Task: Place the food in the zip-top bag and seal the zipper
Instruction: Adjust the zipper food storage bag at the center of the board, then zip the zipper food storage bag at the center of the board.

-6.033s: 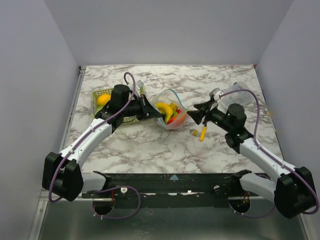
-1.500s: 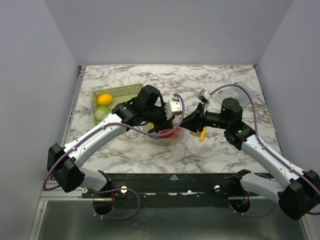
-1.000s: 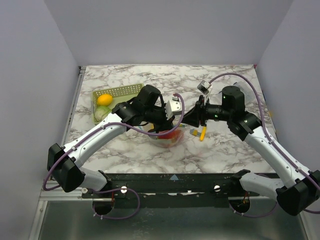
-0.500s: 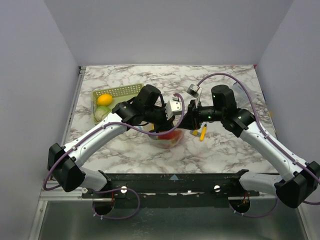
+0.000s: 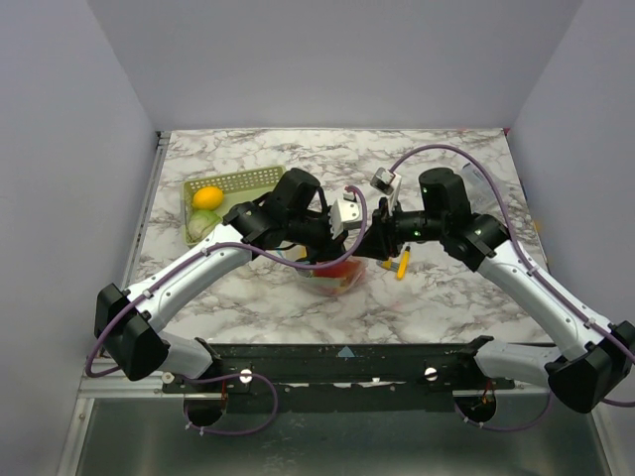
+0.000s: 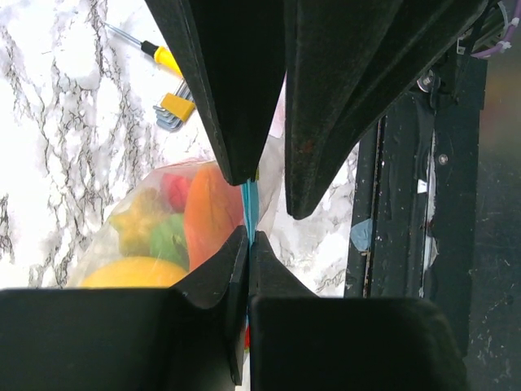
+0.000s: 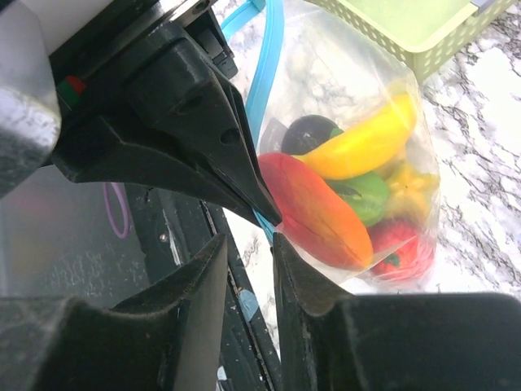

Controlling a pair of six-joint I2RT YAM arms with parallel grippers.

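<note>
Left wrist — hand (image 6: 249, 241) on zipper (image 6: 249, 204) (blue)

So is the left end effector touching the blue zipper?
Touching. The left wrist view shows the left end effector shut on the zipper, with no gap.

Lab robot test cell, not a home: plain grey walls (image 5: 327, 59) behind and beside the left pincer (image 5: 344, 256), marble-print tabletop (image 5: 417, 159) under it. Nearer than the pincer, a black mounting rail (image 5: 342, 362) and what may be a bare metal bench (image 5: 337, 436).
</note>
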